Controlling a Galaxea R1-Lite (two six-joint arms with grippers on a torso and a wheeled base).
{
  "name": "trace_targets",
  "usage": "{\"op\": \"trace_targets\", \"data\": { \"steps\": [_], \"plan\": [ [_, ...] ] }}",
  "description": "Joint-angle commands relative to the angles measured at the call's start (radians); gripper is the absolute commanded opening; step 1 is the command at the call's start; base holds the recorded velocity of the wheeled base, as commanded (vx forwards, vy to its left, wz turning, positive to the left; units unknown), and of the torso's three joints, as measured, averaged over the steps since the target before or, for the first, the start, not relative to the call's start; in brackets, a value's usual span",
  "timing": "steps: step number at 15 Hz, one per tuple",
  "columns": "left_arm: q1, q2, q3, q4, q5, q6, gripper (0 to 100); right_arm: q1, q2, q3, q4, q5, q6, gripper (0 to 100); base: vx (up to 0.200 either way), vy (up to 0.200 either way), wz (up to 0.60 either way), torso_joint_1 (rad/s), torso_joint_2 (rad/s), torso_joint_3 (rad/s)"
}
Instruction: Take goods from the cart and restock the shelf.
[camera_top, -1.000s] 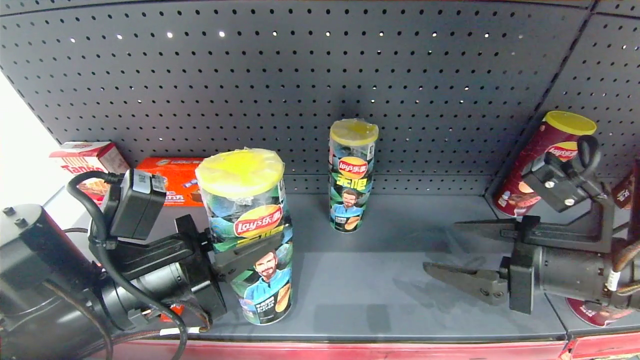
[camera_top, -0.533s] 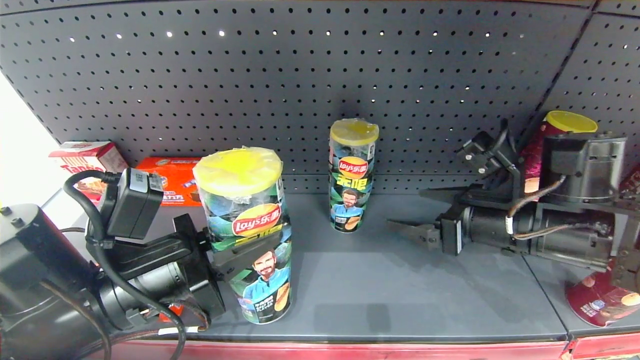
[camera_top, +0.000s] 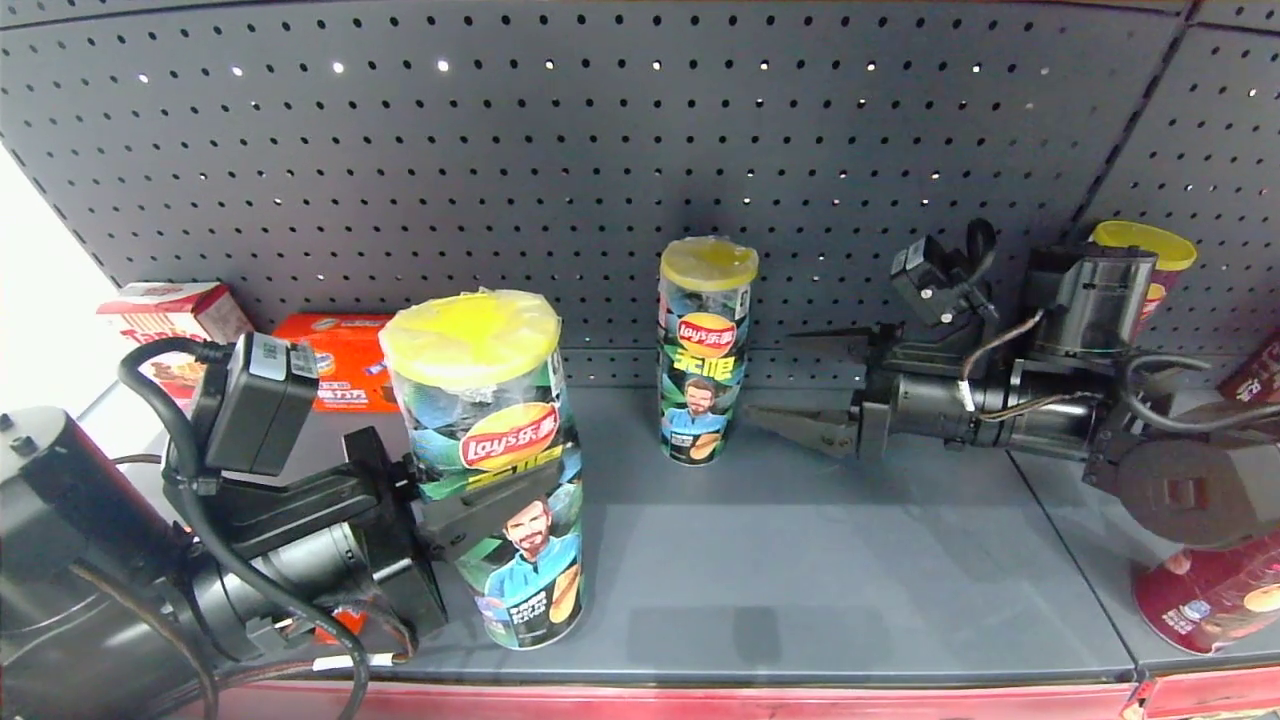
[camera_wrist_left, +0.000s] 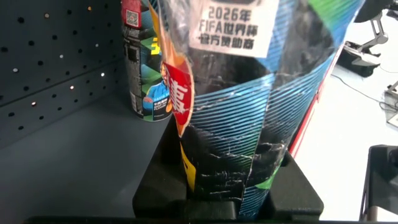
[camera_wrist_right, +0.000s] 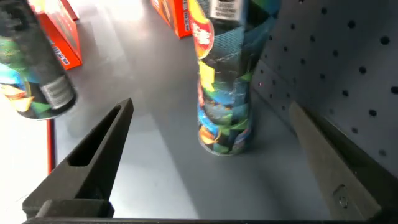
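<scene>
A tall chips can (camera_top: 490, 460) with a yellow lid is held up off the shelf at the front left, and my left gripper (camera_top: 495, 500) is shut on its middle. The left wrist view shows this can (camera_wrist_left: 249, 106) close up between the jaws. A second, matching can (camera_top: 705, 350) stands at the back middle against the pegboard. My right gripper (camera_top: 775, 378) is open just to its right, fingertips pointing at it without touching. In the right wrist view that can (camera_wrist_right: 227, 87) stands ahead between the two spread fingers (camera_wrist_right: 93, 155).
A red box (camera_top: 175, 320) and an orange box (camera_top: 340, 360) sit at the back left. A maroon can (camera_top: 1150, 260) stands behind the right arm, and another (camera_top: 1210, 605) stands at the front right. The grey shelf (camera_top: 800, 580) has free room at its front middle.
The right arm has swung left and back across the shelf, from the front right to beside the back can. The left gripper and its can have barely shifted.
</scene>
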Motion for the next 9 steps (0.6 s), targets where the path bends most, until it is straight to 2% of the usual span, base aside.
{"op": "trace_targets", "data": {
  "steps": [1,3,9],
  "plan": [
    [-0.001,-0.001,-0.001,-0.001,0.000,-0.001,0,-0.013,0.051,-0.040,-0.011,0.030,-0.003,100,0.000,0.000,0.00,0.000,0.00,0.000],
    [-0.001,-0.001,-0.001,-0.001,-0.005,-0.001,0,-0.021,0.100,-0.107,-0.016,0.075,-0.039,100,0.000,0.000,0.00,0.000,0.00,0.000],
    [-0.001,-0.001,-0.002,-0.001,-0.005,-0.003,0,-0.008,0.192,-0.216,-0.014,0.078,-0.040,100,0.000,0.000,0.00,0.000,0.00,0.000]
  ]
}}
